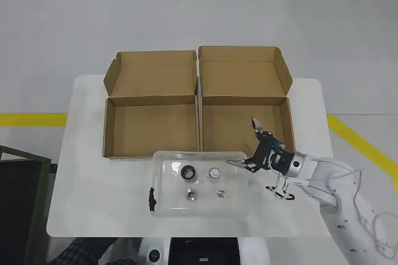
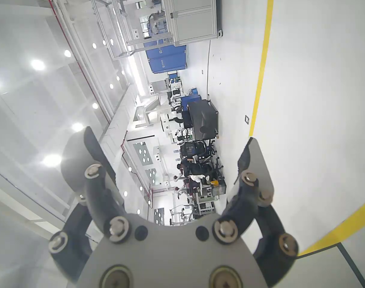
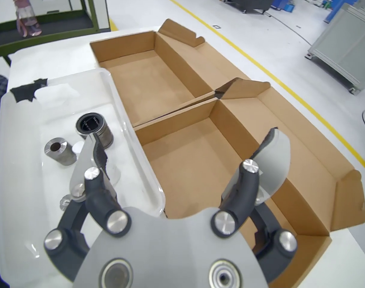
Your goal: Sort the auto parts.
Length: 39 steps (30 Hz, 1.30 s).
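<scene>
A clear plastic tray (image 1: 164, 209) at the table's front holds several metal parts: a dark linear bearing (image 1: 187, 172), a bored steel bushing (image 1: 191, 194), a pale round piece (image 1: 214, 173) and a small disc (image 1: 220, 193). My right gripper (image 1: 242, 142) hangs open, one finger over the tray's right end and the other over the right cardboard box (image 1: 242, 129). The right wrist view shows the bearing (image 3: 94, 128) and bushing (image 3: 59, 151) beyond my right gripper (image 3: 182, 139), nothing between its fingers. My left gripper (image 2: 170, 145) is open and faces the hall.
An empty left cardboard box (image 1: 152, 129) stands beside the right one, both with lids folded back. Black tape (image 1: 150, 199) sticks to the tray's left end. A dark green shelf (image 1: 13, 192) stands off the table's left side. Bare white tabletop lies left of the tray.
</scene>
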Each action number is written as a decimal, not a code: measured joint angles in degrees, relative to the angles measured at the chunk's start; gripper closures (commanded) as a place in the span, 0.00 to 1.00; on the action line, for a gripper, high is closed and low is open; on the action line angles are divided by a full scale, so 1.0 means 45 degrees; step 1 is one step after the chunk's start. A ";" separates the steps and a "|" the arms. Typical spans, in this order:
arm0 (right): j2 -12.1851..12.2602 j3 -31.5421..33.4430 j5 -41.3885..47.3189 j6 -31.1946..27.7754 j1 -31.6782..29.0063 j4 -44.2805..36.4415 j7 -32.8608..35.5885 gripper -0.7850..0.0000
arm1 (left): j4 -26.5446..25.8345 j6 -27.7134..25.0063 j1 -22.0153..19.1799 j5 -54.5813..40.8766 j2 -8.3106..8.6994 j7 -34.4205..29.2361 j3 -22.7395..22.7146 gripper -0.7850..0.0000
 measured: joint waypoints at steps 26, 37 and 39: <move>-0.0096 -0.3252 -0.1706 -0.1596 0.0819 -0.0217 0.2974 0.05 | 0.0000 0.0000 0.0000 0.0000 0.0000 0.0000 0.0000 0.00; -0.0182 -0.3819 -0.1397 -0.1199 0.1223 0.0151 0.3636 0.23 | 0.0000 0.0000 0.0000 0.0000 0.0000 0.0000 0.0000 0.00; -0.0189 -0.3859 -0.1311 -0.1110 0.1272 0.0211 0.3804 0.31 | 0.0000 0.0000 0.0000 0.0000 0.0000 0.0000 0.0000 0.00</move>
